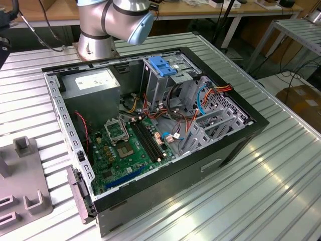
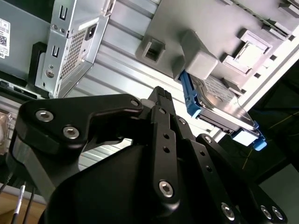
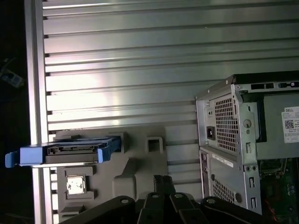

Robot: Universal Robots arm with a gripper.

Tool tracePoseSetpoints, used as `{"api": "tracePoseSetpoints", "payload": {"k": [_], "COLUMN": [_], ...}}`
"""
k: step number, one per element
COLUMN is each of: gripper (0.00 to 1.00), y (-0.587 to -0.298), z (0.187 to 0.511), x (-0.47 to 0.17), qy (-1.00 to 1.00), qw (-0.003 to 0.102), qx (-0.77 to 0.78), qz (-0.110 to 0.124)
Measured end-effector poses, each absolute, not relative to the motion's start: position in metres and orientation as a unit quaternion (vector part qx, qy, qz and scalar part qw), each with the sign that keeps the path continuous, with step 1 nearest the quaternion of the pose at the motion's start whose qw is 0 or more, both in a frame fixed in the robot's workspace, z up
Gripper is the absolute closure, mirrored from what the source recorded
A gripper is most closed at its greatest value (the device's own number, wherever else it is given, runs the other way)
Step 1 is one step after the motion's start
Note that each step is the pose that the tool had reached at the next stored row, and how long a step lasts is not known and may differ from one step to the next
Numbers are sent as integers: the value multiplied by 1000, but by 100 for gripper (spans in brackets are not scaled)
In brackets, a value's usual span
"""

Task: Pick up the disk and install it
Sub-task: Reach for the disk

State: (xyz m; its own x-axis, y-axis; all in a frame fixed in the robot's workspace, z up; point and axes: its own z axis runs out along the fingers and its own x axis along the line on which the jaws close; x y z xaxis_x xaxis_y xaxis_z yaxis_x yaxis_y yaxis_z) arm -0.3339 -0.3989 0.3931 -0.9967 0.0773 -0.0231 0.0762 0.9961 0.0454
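Claw empty, jaws seemingly closed, well apart from the disk standing edgewise in the grey holder. Recommend opening fully, approaching squarely.

A white printed label with a small code square sits on the power supply inside the computer case. Its small print cannot be made out.

Your disk stands in the fixture on the worktop, at nine o'clock of the case in the exterior view.
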Motion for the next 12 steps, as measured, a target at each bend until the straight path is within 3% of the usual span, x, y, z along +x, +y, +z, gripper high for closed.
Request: {"api": "tracePoseSetpoints", "payload": {"k": [12], "gripper": [90], "y": [-399], "z": [393], "x": [-373], "qy": [999], "qw": [12], "qx": [39], "qz": [23]}}
